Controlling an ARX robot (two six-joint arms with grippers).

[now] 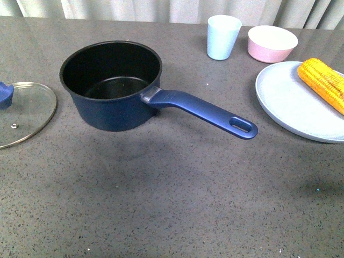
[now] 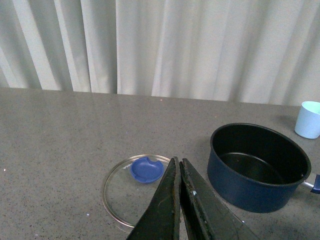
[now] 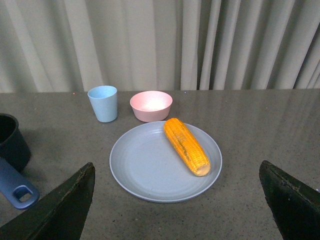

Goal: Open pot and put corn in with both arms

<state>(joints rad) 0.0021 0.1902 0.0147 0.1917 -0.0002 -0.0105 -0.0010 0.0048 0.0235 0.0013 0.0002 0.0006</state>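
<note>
The dark blue pot (image 1: 113, 86) stands uncovered on the grey table, black inside, its long handle (image 1: 204, 112) pointing right. Its glass lid (image 1: 24, 110) with the blue knob (image 1: 5, 95) lies flat on the table to the pot's left. The yellow corn (image 1: 324, 81) lies on a pale blue plate (image 1: 293, 105) at the right. No arm shows in the front view. My left gripper (image 2: 179, 161) is shut with nothing in it, held above the lid (image 2: 137, 192) beside the pot (image 2: 257, 167). My right gripper (image 3: 175, 175) is wide open, short of the corn (image 3: 186, 145) on its plate (image 3: 145, 167).
A pale blue cup (image 1: 223, 36) and a pink bowl (image 1: 272, 43) stand at the back, behind the plate. A pale curtain hangs behind the table's far edge. Bare grey tabletop lies in front of the pot.
</note>
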